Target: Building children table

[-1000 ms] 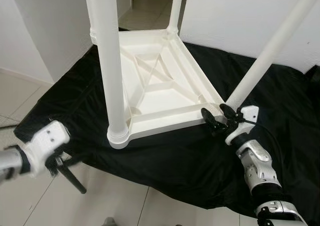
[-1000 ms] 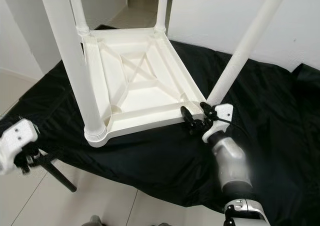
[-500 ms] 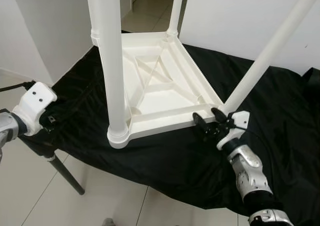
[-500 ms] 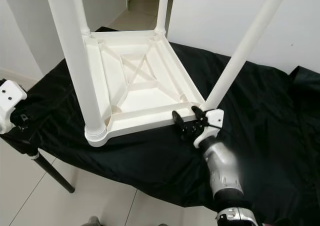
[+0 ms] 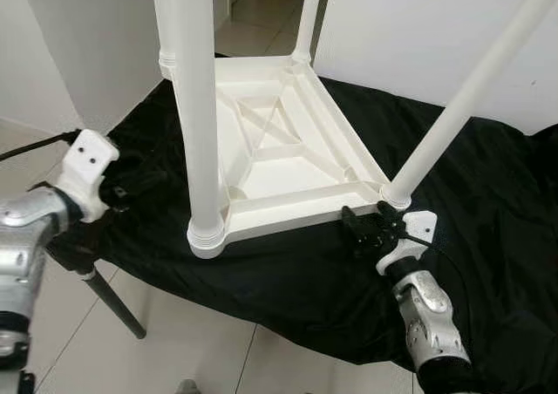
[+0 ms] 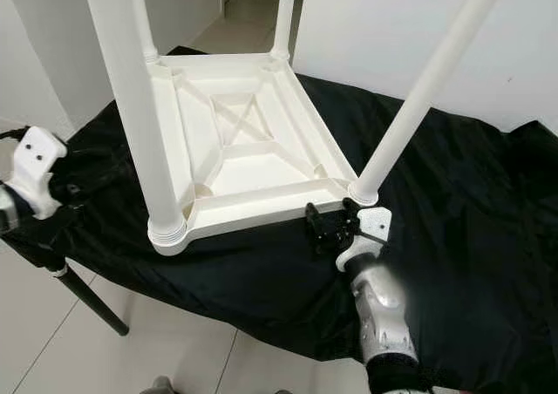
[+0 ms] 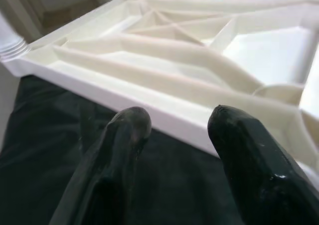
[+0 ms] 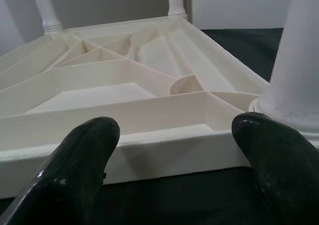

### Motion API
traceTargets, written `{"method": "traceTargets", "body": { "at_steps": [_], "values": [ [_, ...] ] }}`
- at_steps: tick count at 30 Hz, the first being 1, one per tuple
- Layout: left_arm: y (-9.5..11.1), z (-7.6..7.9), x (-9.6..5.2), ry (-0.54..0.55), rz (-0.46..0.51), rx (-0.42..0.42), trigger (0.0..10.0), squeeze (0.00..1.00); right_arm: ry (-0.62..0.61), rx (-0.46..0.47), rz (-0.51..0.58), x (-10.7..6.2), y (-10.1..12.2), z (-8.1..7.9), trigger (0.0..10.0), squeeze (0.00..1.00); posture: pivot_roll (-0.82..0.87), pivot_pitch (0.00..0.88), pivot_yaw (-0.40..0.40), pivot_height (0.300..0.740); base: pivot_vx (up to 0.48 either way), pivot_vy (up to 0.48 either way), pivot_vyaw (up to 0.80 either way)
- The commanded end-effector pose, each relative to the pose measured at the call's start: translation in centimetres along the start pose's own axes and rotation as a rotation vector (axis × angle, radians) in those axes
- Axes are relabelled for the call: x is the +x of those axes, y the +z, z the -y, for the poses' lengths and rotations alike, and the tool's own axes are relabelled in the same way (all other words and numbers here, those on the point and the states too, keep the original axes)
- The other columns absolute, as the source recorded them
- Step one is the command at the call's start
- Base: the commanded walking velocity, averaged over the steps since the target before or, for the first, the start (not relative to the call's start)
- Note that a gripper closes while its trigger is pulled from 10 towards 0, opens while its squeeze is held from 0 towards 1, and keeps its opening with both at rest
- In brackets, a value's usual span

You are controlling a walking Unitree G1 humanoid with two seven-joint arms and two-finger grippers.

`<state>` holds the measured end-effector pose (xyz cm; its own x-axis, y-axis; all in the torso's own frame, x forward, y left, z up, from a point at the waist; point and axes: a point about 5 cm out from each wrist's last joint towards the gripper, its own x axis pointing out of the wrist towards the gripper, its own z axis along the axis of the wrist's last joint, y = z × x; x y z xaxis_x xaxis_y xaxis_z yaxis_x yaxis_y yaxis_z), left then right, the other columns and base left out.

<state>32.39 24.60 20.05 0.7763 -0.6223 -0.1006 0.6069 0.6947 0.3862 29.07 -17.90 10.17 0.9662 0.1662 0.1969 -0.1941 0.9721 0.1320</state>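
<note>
Table: white plastic children table (image 5: 279,150) is laid upside down on a black cloth (image 5: 488,202), ribbed underside up, w/ a cross-shaped brace seen in the middle.
Legs: four white legs are seen standing up from the corners. Near-left leg (image 5: 196,106) is seated in its corner socket at the front. Near-right leg (image 5: 466,106) is standing upright, its foot set at the near-right corner. Two far legs are cut off by the top of the head views.
Support: the cloth is draped over a raised surface; a black stand leg (image 5: 109,298) is seen below its left edge, over a light tiled floor (image 5: 157,359).
Right gripper: right gripper (image 5: 366,228) is held at the table's near-right corner, just beside the foot of the near-right leg. Fingers are spread apart, nothing grasped; in the right wrist view the two black fingertips (image 8: 84,155) are seen in front of the near rim, w/ the leg base close by one of them.
Left gripper: left gripper (image 7: 174,125) is held over the cloth at the table's left side, pointed at the left rim. Fingers parted, empty; rim not seen to be touched.
Surroundings: white walls (image 5: 410,28) behind and to the left; an open passage w/ tiled floor is seen beyond the far end.
</note>
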Motion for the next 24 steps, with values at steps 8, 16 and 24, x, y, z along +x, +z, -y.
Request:
{"method": "traceTargets", "body": {
  "at_steps": [8,16,24],
  "values": [
    [1.0,0.0,1.5,0.123,0.101,-0.033,10.0,0.00,-0.235,-0.021,-0.109,-0.6,-1.6,0.3,10.0,0.00,0.08,0.092,-0.114,0.740,0.000,0.000,0.00],
    [1.9,1.6,2.5,0.063,0.171,-0.047,10.0,0.00,-0.301,0.008,-0.145,0.6,-1.8,-0.4,10.0,0.00,0.08,0.104,-0.115,0.740,0.000,0.000,0.00],
    [1.9,4.7,2.2,-0.077,0.211,-0.056,10.0,0.00,-0.299,0.014,-0.167,2.4,-1.6,-1.0,10.0,0.00,0.10,0.119,-0.120,0.740,0.000,0.000,0.00]
  ]
}}
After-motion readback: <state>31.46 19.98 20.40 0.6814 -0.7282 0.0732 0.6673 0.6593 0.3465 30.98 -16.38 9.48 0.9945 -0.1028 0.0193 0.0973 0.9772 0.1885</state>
